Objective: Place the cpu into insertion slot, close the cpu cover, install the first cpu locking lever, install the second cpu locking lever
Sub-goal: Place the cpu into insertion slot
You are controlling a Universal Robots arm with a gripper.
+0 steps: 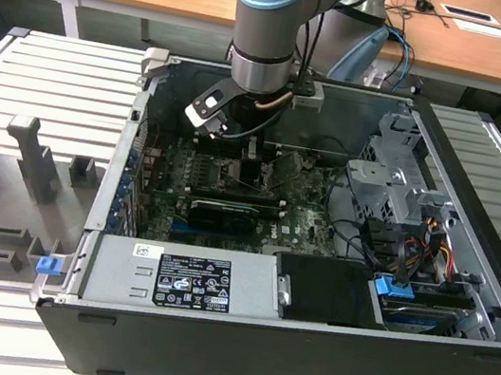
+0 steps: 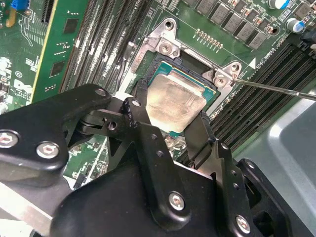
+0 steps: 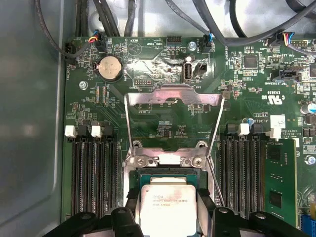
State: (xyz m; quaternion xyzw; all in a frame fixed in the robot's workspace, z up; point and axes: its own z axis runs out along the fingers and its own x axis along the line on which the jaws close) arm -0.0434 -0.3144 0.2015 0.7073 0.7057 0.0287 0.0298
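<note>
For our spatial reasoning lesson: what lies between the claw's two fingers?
The cpu, gripped at its edges by both fingers, seen in the second wrist view.

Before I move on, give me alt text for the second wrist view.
The gripper has its black jaws shut on two opposite sides of a pale square chip, at a metal-rimmed socket on a green circuit board. A thin metal lever sticks out beside the socket.

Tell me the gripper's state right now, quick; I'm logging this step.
The gripper is closed on the cpu, fingers against two opposite edges.
</note>
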